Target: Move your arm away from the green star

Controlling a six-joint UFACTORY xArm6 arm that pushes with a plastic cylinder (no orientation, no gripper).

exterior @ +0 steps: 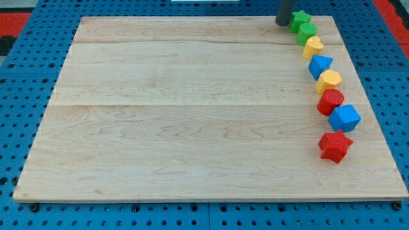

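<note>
The green star (300,19) lies at the top right of the wooden board (192,115), at the head of a curved line of blocks. My tip (282,23) stands just to the star's left, touching or almost touching it. Below the star sits a second green block (307,32), shape unclear.
The line runs down the board's right side: a yellow block (313,46), a blue block (319,65), a yellow hexagon-like block (330,81), a red block (330,101), a blue cube (345,117) and a red star (335,145). A blue pegboard (25,76) surrounds the board.
</note>
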